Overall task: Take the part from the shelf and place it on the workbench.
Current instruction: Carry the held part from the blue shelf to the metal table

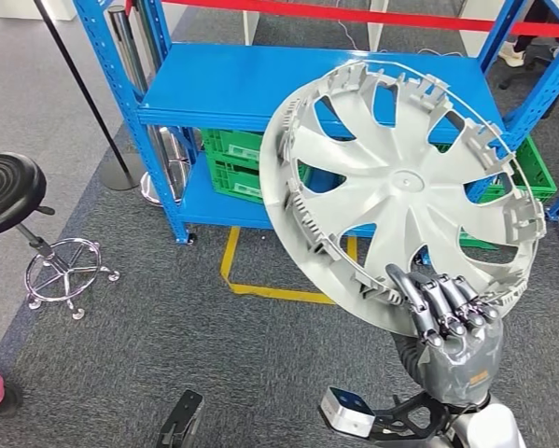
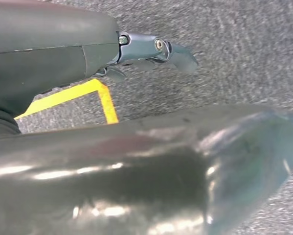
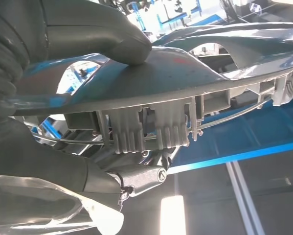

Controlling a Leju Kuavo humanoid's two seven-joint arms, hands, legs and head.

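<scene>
Head view: my right hand [image 1: 449, 313] grips the silver wheel cover [image 1: 396, 187] by its near rim, fingers curled over the edge, and the part is tilted in the air, its ribbed back toward the camera, in front of the blue shelf [image 1: 262, 84]. Through the spoke openings I see the shelf's blue deck, and green crates [image 1: 230, 159] stand on the lower level. A black stool [image 1: 8, 191] with a chrome foot ring stands on the grey carpet to the left of the shelf, and yellow floor tape [image 1: 262, 280] runs along the carpet below the shelf's front edge. Left wrist view: my left hand [image 2: 148, 49] hangs above the grey carpet beside a corner of yellow tape [image 2: 100, 95]; nothing lies between the visible fingers, but I cannot tell whether they are spread or curled. Right wrist view: the thick grey thumb [image 3: 111, 34] presses on the smooth face of the wheel cover [image 3: 181, 73], while the darker fingers [image 3: 137, 178] bear against the clips under the rim.
</scene>
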